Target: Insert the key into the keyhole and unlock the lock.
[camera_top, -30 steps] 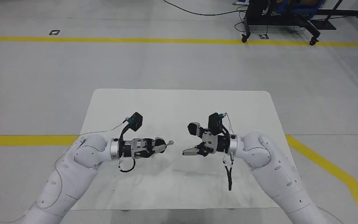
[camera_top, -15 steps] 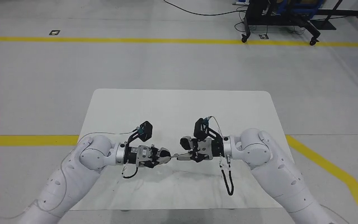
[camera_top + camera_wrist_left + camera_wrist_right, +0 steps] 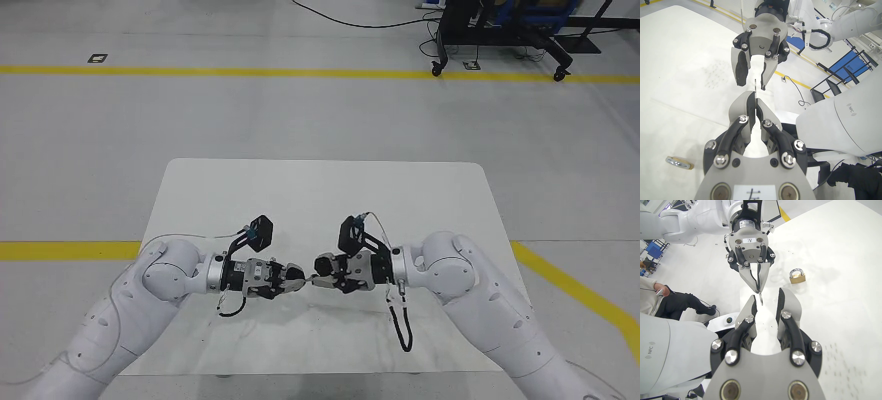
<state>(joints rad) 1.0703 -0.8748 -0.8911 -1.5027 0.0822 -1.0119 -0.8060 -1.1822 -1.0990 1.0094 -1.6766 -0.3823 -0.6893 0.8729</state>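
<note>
Two grippers: the left gripper [image 3: 755,98] and the right gripper [image 3: 767,295]. One key [image 3: 755,88], pinched at the left gripper's tips, its free end between the right gripper's spread fingertips. One brass padlock [image 3: 797,276], lying apart from both. One white table [image 3: 330,190].

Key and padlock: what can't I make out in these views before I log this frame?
- Key blade: in the right wrist view it is buried between the left gripper's shut pads, with the ring end poking out.
- Key profile: edge-on in the left wrist view, a thin strip.
- Padlock keyhole: too small to tell in either wrist view.
- Top view: the key is too small to make out between the left gripper and the open right gripper.
</note>
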